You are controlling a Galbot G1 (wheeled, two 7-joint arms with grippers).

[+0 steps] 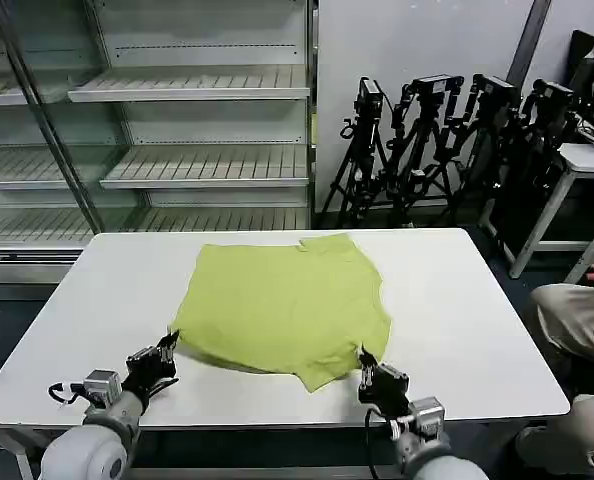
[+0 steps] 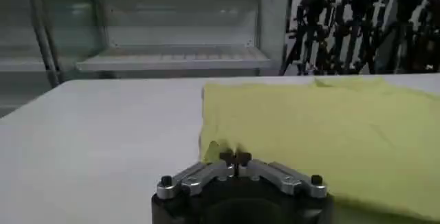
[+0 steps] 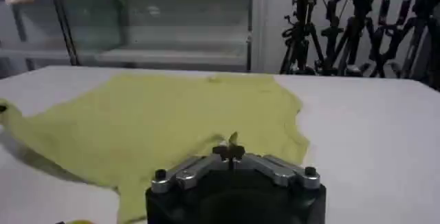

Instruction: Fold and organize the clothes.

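Observation:
The clothes, a single lime yellow-green T-shirt, lie spread on the white table, plain side up. My left gripper is shut on the shirt's near left corner; a pinch of cloth shows at its tips. My right gripper is shut on the near right corner, where a peak of fabric sticks up between its fingertips. The shirt runs away from the left gripper toward the far side. In the right wrist view the shirt lies rumpled with its near edge slightly lifted.
Empty metal shelving stands behind the table. Several black camera tripods lean against the wall at back right. A person's knees show at the right edge, beside the table. Bare tabletop lies on both sides of the shirt.

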